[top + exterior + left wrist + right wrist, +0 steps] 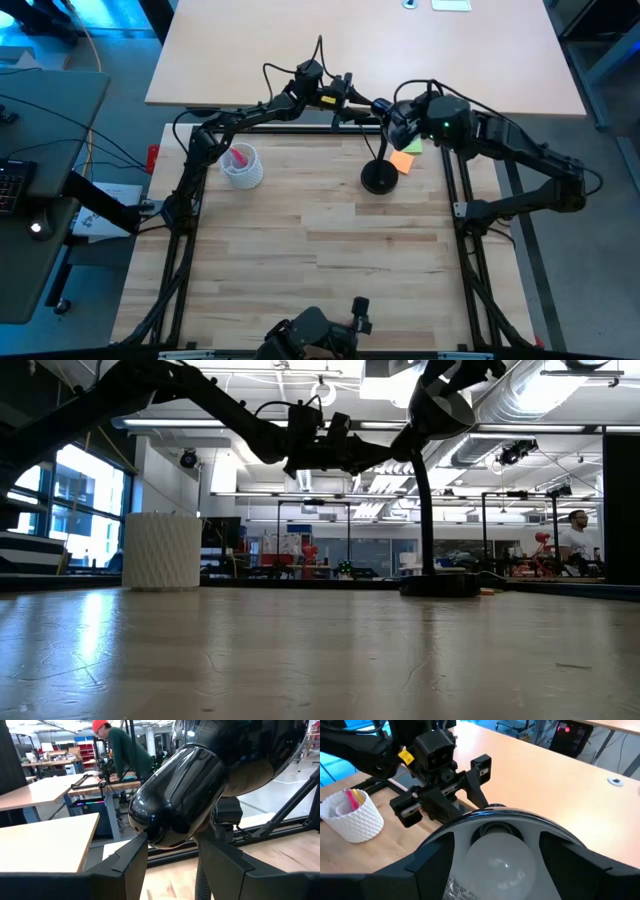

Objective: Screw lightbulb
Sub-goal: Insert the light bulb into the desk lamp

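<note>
We've got both arms up at the far edge of the wooden surface [330, 240], around 12 o'clock. The lightbulb [500, 862] is sitting in the black desk lamp's shade [492, 817], and the right gripper [495, 870] has its 2 fingers [580, 865] spread wide on either side of the white glass, not yet gripping it. The left gripper [172, 865] comes in from about 10 o'clock with its fingers [125, 865] partly apart, clamped on the glossy lamp head [175, 800]. The lamp base [379, 177] rests near 1 o'clock, and a white cup [242, 166] with pink items stands near 11.
</note>
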